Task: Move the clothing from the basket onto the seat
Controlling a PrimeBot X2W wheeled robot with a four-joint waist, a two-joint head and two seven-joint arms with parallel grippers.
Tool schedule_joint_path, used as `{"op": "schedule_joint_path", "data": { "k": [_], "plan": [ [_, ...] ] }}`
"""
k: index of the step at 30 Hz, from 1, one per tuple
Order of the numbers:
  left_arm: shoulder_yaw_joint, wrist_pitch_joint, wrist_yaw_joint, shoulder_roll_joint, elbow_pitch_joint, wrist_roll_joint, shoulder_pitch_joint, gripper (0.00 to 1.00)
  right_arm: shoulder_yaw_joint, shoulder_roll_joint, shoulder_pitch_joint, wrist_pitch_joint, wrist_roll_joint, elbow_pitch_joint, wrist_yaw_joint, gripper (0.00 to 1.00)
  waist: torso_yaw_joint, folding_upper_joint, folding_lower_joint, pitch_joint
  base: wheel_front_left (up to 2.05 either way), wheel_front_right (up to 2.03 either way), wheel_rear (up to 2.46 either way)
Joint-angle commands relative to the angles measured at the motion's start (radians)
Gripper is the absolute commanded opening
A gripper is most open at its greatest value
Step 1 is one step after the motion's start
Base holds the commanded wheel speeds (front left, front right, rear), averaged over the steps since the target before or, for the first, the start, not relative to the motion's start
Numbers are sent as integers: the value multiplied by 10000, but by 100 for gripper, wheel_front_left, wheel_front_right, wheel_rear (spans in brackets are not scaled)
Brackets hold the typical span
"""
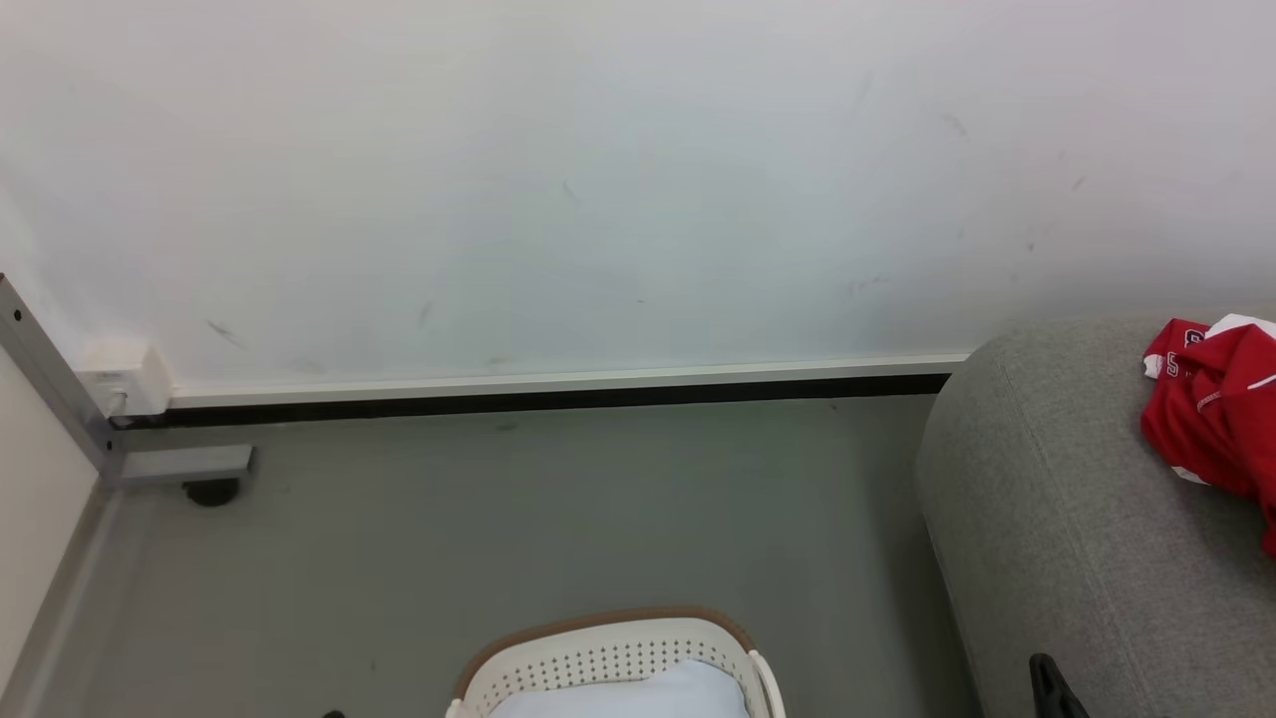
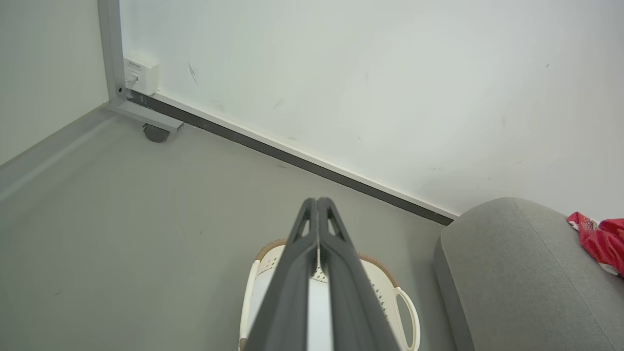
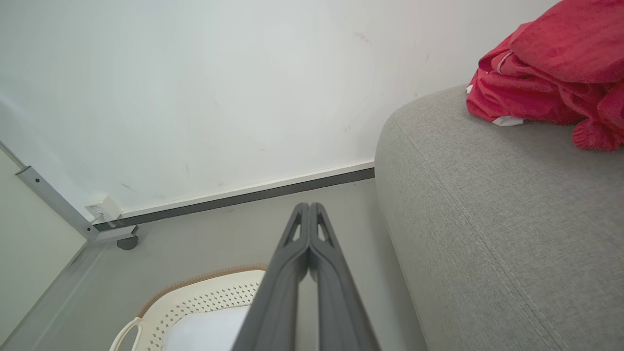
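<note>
One grey seat (image 1: 1057,499), one red clothing (image 1: 1211,399) heap on it, lettering unreadable. One basket (image 1: 598,653) beside the seat. Fingers pressed together, empty: left gripper (image 2: 317,201), right gripper (image 3: 308,204).

The left gripper (image 2: 317,201) rises from the bottom centre of the left wrist view with its jaws closed. Its two long dark fingers (image 2: 292,282) press together at the tips near mid-frame and part by a thin slit only toward the bottom edge. In the right wrist view the right gripper (image 3: 308,205) stands the same way, jaws meeting tip to tip. In the head view one dark fingertip (image 1: 1049,686) of the right arm pokes up at the lower right edge.
</note>
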Motion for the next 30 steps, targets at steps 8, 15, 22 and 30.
{"op": "schedule_joint_path", "data": {
  "k": [8,15,22,30],
  "plan": [
    [155,419,-106,53,-71,-1667,-574,0,-266,-56,-443,414,1700,-307,-4,0,60,0,0,52,0,0,0],
    [236,707,-157,62,-27,-2727,-824,0,-421,-62,-570,709,2790,-398,-5,0,109,0,0,93,0,0,0],
    [309,981,-201,70,18,-3685,-1055,0,-568,-69,-673,988,3789,-480,-6,0,157,0,0,134,0,0,0],
    [391,1259,-251,80,66,-4709,-1305,0,-718,-76,-796,1273,4850,-575,-8,0,212,0,0,181,0,0,0]
  ]
}}
